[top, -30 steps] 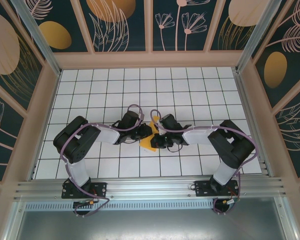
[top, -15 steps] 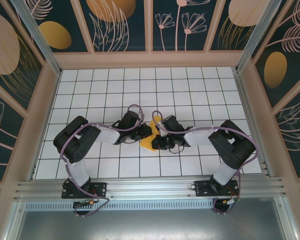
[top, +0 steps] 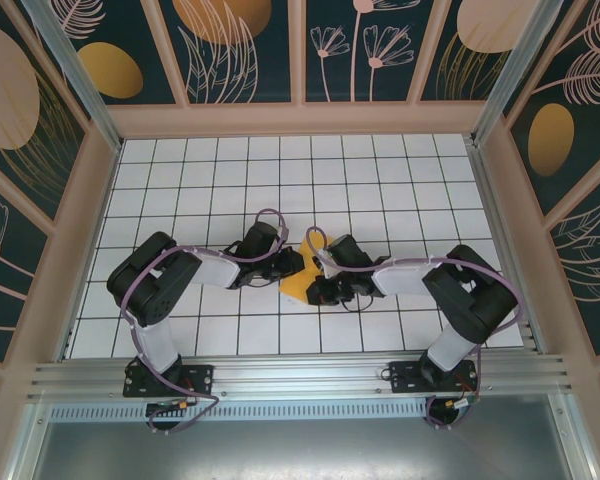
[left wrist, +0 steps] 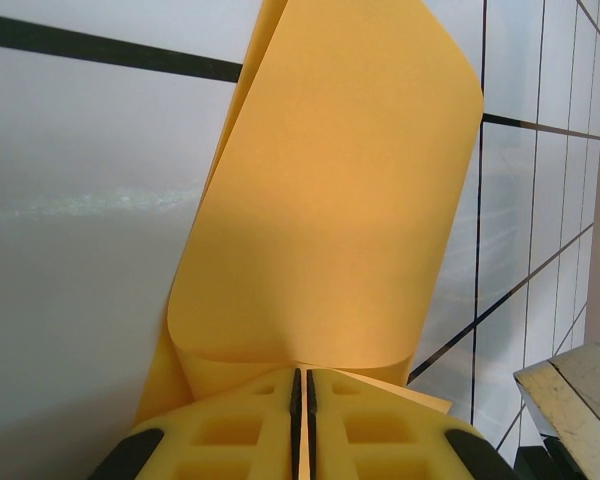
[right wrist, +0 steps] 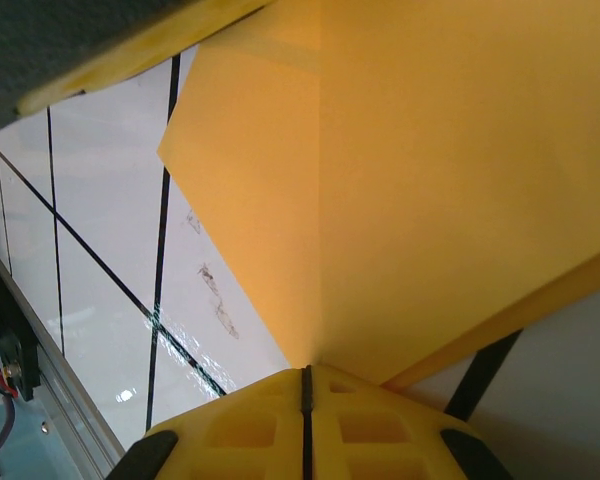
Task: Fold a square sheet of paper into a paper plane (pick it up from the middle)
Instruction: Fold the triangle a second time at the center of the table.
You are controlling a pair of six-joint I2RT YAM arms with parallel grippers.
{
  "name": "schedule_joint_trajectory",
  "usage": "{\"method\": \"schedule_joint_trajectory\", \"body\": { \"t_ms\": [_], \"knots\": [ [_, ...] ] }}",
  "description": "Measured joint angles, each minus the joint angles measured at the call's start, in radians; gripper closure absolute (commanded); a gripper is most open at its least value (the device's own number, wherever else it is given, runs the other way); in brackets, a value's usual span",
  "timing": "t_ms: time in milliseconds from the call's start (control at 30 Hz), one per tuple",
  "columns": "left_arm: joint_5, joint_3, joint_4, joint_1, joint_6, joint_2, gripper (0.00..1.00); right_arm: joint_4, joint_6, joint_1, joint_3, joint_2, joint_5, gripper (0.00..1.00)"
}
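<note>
Since the left arm (top: 195, 272) and right arm (top: 420, 272) both reach in over the white grid table (top: 180, 190) and meet near its middle, the next move pretty much hangs on how the square sheet of paper (top: 296, 284) sits between them. It's a small, already doubled-over orange shape, sandwiched with the left gripper (top: 290, 268) on its left and the right gripper (top: 317, 290) on its right, so neither arm is really nearer. Both sets of fingers are pressed together, and in each wrist view the paper comes out right at the seam, so I'd say both are pinching it. From the left one a loose flap (left wrist: 320, 200) curls up and over. From the right one a sharp crease (right wrist: 320, 200) runs straight away from the fingertips, which I guess is the axis to fold along.
</note>
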Motion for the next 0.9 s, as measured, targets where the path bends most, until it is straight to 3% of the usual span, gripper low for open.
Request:
{"method": "schedule_joint_trajectory", "body": {
  "t_ms": [533,900],
  "knots": [
    [0.0,0.001,0.0,0.0,0.002,0.0,0.86,-0.063,0.05,0.008,0.019,-0.113,0.039,0.88],
    [0.004,0.006,-0.005,0.0,0.005,0.0,0.83,-0.008,0.082,0.007,0.069,0.047,0.066,0.91]
  ]
}}
